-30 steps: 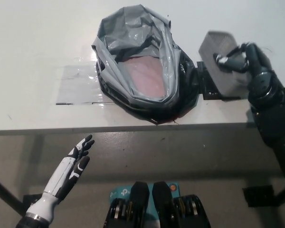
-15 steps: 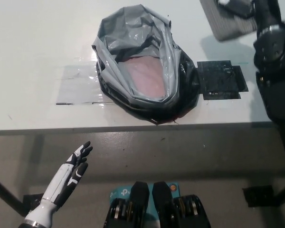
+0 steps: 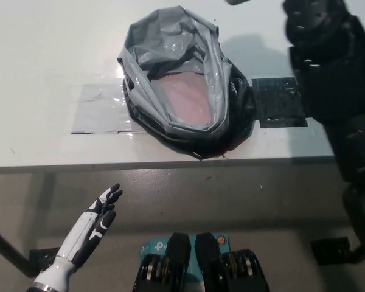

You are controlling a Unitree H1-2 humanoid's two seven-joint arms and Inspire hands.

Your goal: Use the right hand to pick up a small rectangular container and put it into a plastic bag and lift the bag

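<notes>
Nearest to us, our white left hand [image 3: 92, 228] rested low at the lower left, below the table edge, its fingers apart and holding nothing, much where it had been a second before. Past it came the near edge of the white table [image 3: 42, 67], and on that table the grey plastic bag [image 3: 179, 85] lay with its mouth gaping toward us, a pinkish lining or object showing inside; we could not tell which. A clear taped patch [image 3: 97, 109] lay just left of the bag and a black patch [image 3: 278, 102] just right of it, now mostly uncovered. Our black right arm [image 3: 334, 73] had risen steeply over that second: the hand itself had passed out of the top of the picture, so we could not tell how its fingers stood. The small rectangular container [image 3: 237, 2], which a second before had been held beside the bag over the black patch, showed only as a grey sliver at the very top edge, beyond the bag and to its right, well clear of the table. We judged that the pick-up was done and the carry was under way; the container was not yet in the bag. The next move would call for bringing it back over the open mouth and lowering it in.
</notes>
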